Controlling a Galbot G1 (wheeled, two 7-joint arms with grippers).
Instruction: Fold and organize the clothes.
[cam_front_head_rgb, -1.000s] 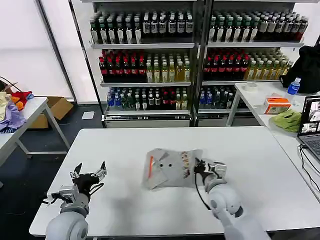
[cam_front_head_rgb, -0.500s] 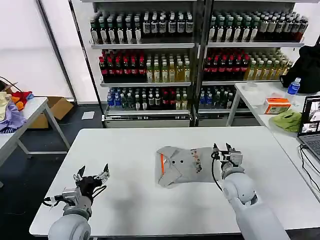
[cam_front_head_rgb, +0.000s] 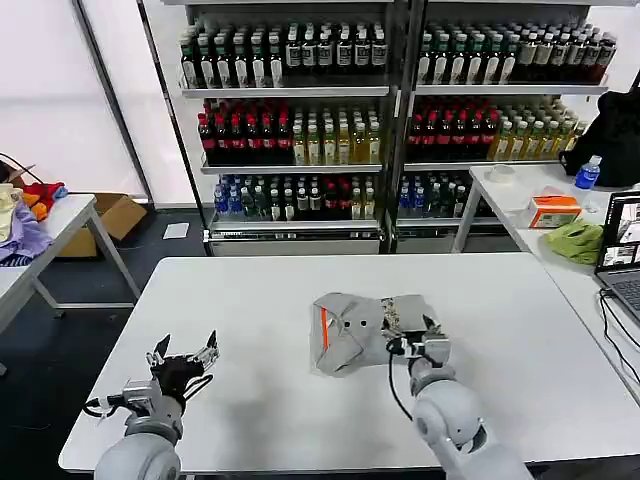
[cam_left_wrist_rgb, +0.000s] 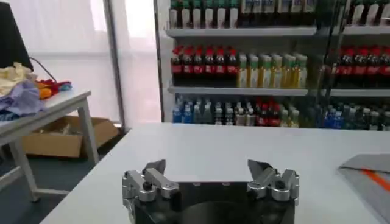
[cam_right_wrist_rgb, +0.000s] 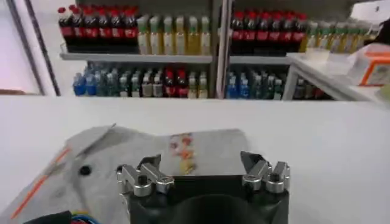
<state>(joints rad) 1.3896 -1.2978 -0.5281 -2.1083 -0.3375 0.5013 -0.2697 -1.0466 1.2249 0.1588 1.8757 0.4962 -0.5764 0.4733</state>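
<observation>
A grey shirt (cam_front_head_rgb: 362, 330) lies folded into a rough bundle near the middle of the white tabletop (cam_front_head_rgb: 250, 300), a little toward the robot's right. Its collar side, with an orange strip and two dark buttons, faces the left; the small multicoloured print sits near its right edge. In the right wrist view the shirt (cam_right_wrist_rgb: 122, 164) spreads out flat just ahead of the fingers, print in the middle, orange trim along its left side.

The right hand (cam_front_head_rgb: 420, 343) is at the shirt's right edge, at the near corner, just over or touching the cloth; which, I cannot tell. Its fingers stand wide apart and hold nothing, as the right wrist view shows (cam_right_wrist_rgb: 201, 172).

The left hand (cam_front_head_rgb: 183, 358) hovers over bare tabletop near the front left corner, well apart from the shirt. Its fingers are spread too and empty (cam_left_wrist_rgb: 210, 177). In the left wrist view a corner of the shirt (cam_left_wrist_rgb: 368, 179) with its orange line shows at the right edge.

Behind the tabletop stand shelves (cam_front_head_rgb: 300, 90) of bottled drinks.
</observation>
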